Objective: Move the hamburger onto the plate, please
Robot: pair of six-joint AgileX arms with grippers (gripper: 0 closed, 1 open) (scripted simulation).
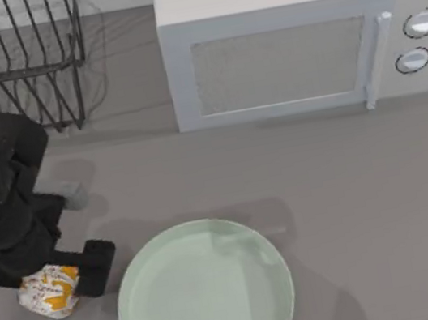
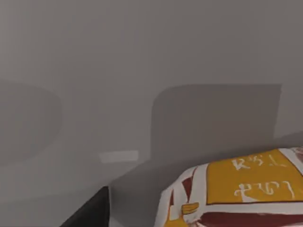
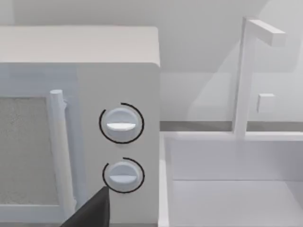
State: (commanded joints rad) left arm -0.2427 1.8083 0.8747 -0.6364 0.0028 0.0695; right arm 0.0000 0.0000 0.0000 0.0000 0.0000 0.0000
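The plate (image 1: 204, 290) lies at the near edge of the grey table (image 1: 346, 162), a little left of centre. Just beside its left rim, apart from it, the hamburger (image 1: 49, 290) sits on the table in its crinkled white wrapper with orange and yellow patches. The left end effector (image 1: 61, 276) is down over the hamburger: one dark finger (image 1: 94, 266) stands between the hamburger and the plate, and the rest of the arm covers the hamburger's far side, so I cannot tell how far the fingers are apart or whether they grip it. In the left wrist view the wrapper (image 2: 236, 194) looms close, beside a dark fingertip (image 2: 92, 210). Farther back stand a black wire rack (image 1: 12, 58) at the left and a pale microwave (image 1: 291, 32) with two round dials (image 3: 121, 124). The right wrist view faces the microwave and a white sink (image 3: 232, 184).
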